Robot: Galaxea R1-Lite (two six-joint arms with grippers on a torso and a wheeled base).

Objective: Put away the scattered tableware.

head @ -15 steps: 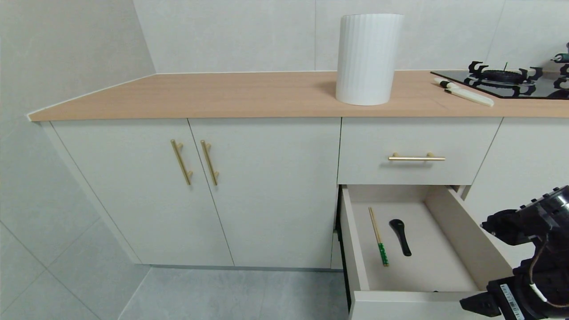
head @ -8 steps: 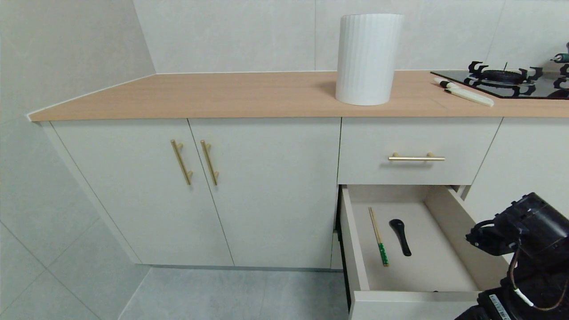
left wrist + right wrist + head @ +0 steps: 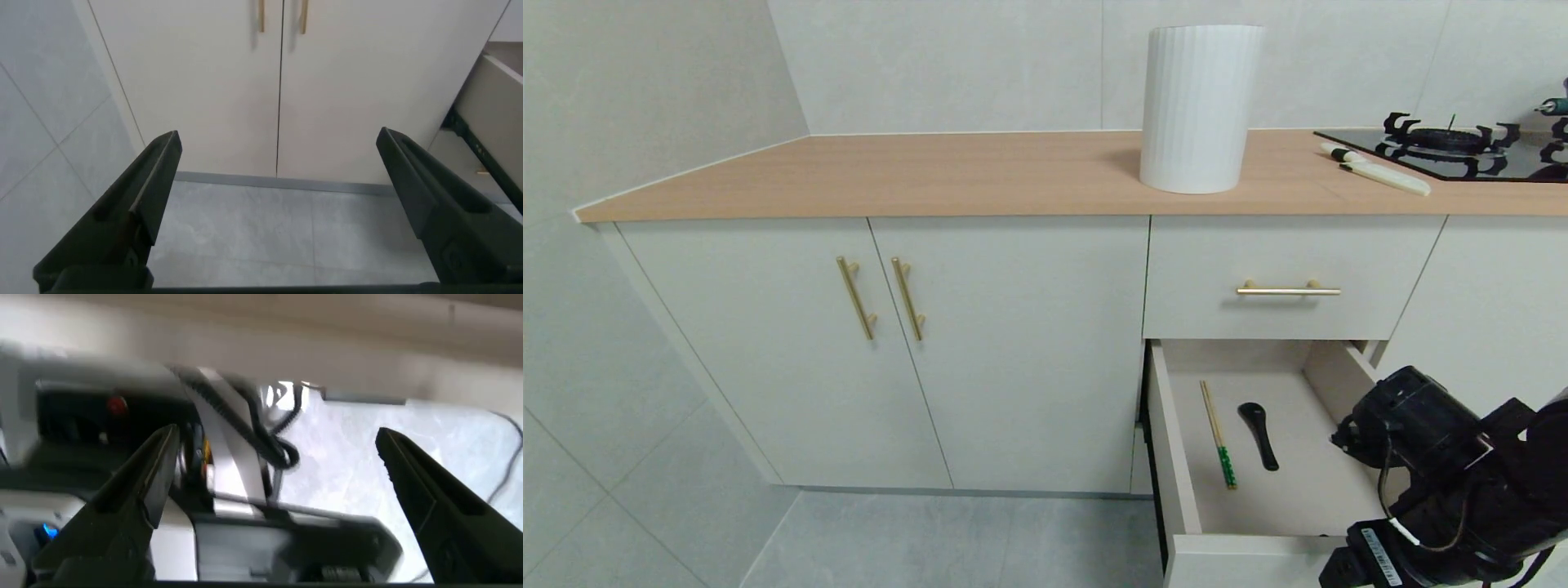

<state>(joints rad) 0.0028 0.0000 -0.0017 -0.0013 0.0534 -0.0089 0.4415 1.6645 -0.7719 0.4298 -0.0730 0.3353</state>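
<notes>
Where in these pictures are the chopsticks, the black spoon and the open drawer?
chopsticks [image 3: 1218,435], head view, middle of the shafts.
black spoon [image 3: 1260,439], head view, on its handle.
open drawer [image 3: 1175,445], head view, on its left wall.

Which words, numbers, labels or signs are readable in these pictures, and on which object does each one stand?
No text here can be read.
White sticker on the right arm, beside the open lower drawer: dark print, too small to read.
Wooden chopsticks with green ends in that drawer: pale marks on the green, too small to tell.
White ribbed cylinder and pale cabinet doors: no print seen.
</notes>
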